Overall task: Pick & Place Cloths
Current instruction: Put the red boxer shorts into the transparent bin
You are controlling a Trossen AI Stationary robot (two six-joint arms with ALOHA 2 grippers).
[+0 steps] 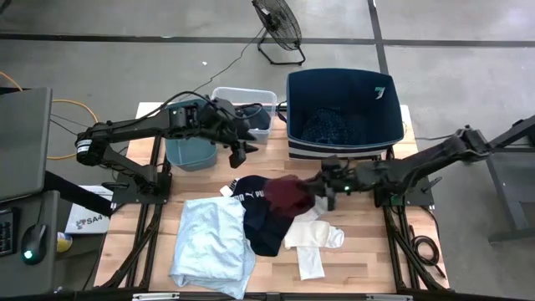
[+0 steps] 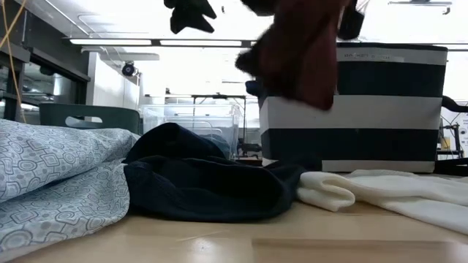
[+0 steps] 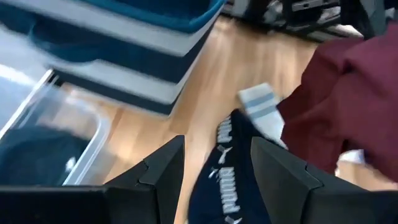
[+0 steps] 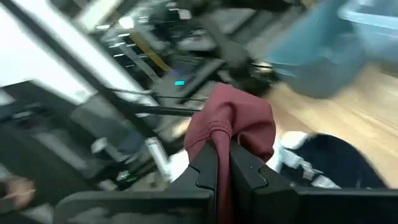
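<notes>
My right pincer (image 4: 222, 163) pinches the maroon cloth (image 1: 288, 197) clear of the desk (image 1: 368, 259), ready for the left pincer to take. Left pincer (image 1: 241, 150) waits spread, empty, above the black Puma garment (image 1: 257, 219).

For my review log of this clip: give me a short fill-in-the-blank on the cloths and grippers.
1. The right gripper is shut on the soft ____ cloth.
2. The open left gripper hovers empty above the black fabric garment lettered ____.
3. The large pale-blue patterned cloth lies on the ____.

Missing: maroon; PUMA; table
</notes>
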